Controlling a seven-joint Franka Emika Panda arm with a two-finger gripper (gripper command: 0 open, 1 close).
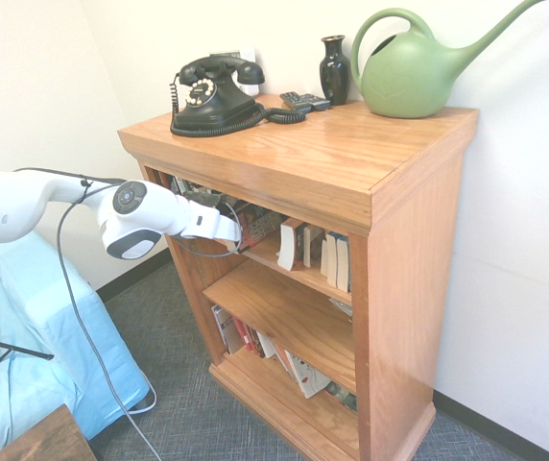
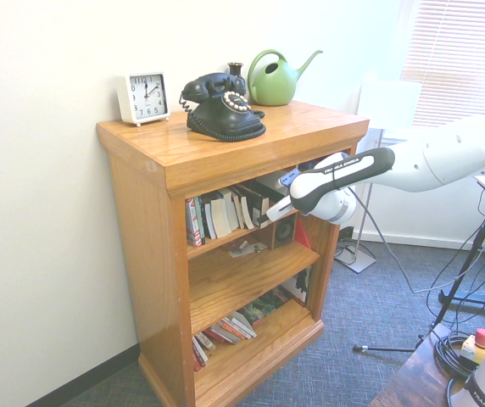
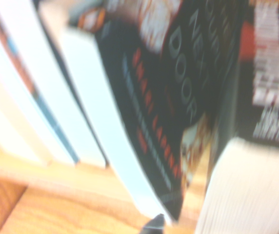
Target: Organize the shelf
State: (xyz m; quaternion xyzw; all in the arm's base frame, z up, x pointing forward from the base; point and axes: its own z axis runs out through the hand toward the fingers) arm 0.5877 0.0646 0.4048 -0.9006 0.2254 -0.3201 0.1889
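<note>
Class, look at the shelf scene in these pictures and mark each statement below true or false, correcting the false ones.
1. A green watering can stands on the shelf top. True.
2. The telephone is white. False: it is black.
3. The clock sits on the lowest level. False: it stands on top, beside the telephone.
4. The arm reaches toward the books on the upper level. True.
5. The middle level is packed with upright books. False: it is mostly bare.

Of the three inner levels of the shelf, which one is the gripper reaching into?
The top level, where the leaning row of books stands; the gripper is among them. The two lower levels are untouched.
</note>
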